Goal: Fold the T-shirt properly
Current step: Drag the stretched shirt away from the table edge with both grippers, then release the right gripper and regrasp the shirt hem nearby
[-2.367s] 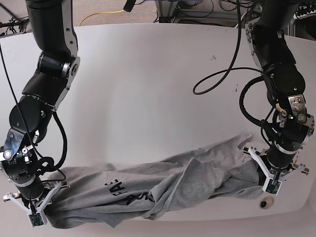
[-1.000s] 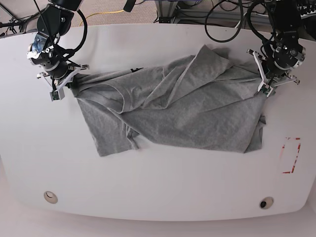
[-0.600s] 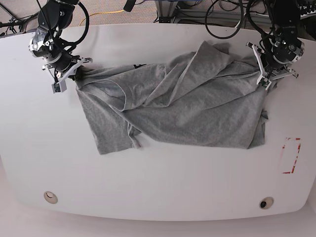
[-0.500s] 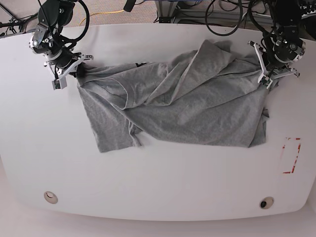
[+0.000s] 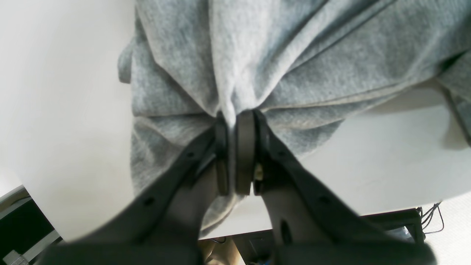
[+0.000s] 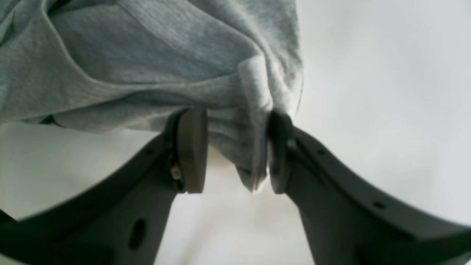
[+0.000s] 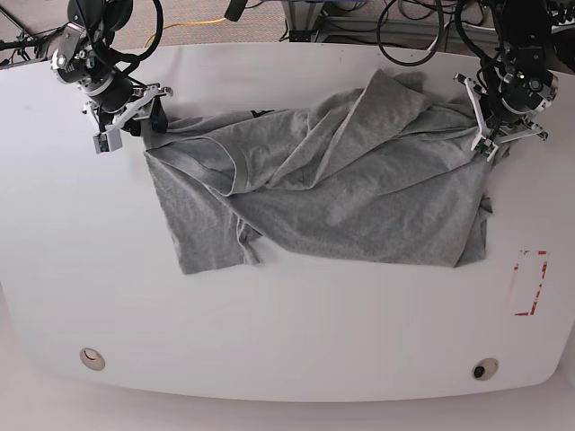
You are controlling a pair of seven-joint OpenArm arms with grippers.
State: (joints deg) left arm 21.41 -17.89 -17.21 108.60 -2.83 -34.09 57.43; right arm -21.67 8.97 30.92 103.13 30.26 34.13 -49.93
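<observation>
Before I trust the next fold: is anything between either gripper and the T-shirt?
Nothing visible. The left gripper is clamped directly on the T-shirt; the right gripper stands open with a bunched edge of cloth between its pads.

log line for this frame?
T-shirt: spread, rumpled, unfolded | left gripper: shut on T-shirt edge | right gripper: open, cloth between pads

A robotics lab: white table (image 7: 296, 332), dangling cables (image 7: 409, 36), two mounted arms.

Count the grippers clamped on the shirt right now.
1: the left gripper is shut on the T-shirt at its far corner. The right gripper stands open around the opposite corner.
</observation>
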